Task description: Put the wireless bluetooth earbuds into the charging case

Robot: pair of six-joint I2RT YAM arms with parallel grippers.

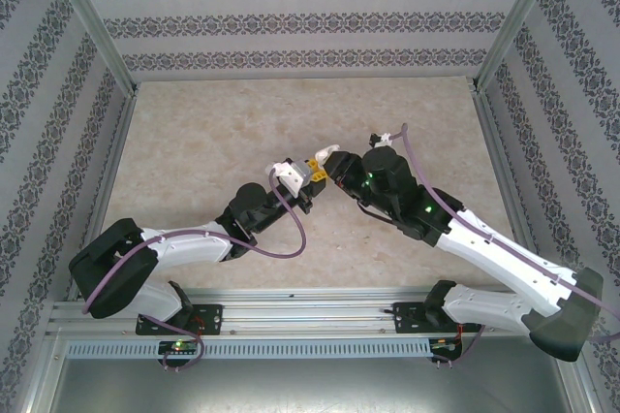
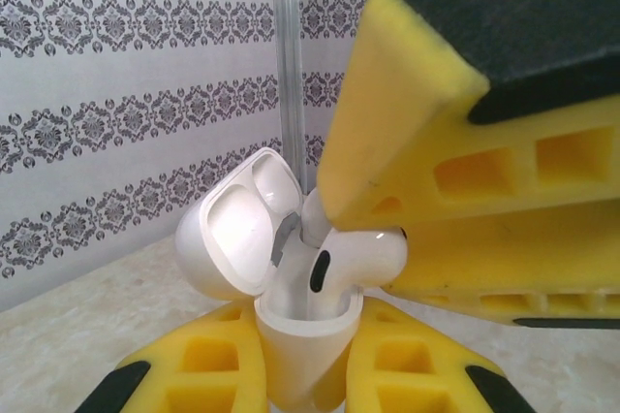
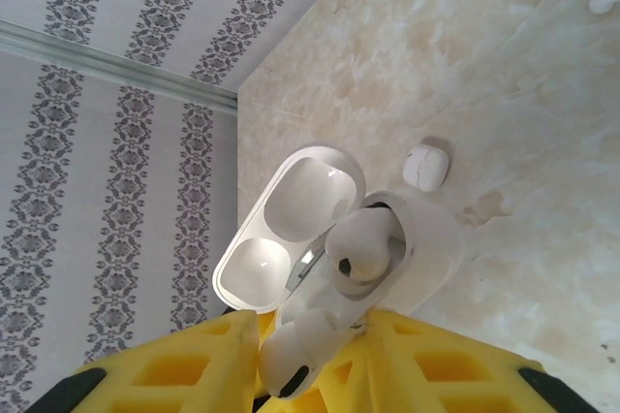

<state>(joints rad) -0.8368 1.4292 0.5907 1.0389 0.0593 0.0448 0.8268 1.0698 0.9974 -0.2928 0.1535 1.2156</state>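
My left gripper (image 2: 308, 355) (image 1: 312, 178) is shut on the lower body of a white charging case (image 2: 305, 331), held upright with its lid (image 2: 232, 229) swung open. One earbud (image 3: 363, 243) sits down in the case (image 3: 426, 258). A second earbud (image 3: 291, 374) (image 2: 354, 258) has its stem in the case mouth and its bud sticking out. It lies between the yellow fingers of my right gripper (image 3: 310, 365) (image 1: 331, 163), which stand a little apart, with a gap showing beside it. The right gripper's fingers (image 2: 417, 142) hang just over the case.
A small closed white case (image 3: 426, 166) lies on the marble-patterned table (image 1: 213, 142) beyond the held case. Another white earbud (image 3: 603, 1) lies farther off near the view's corner. Patterned walls and an aluminium frame (image 1: 97, 35) enclose the table.
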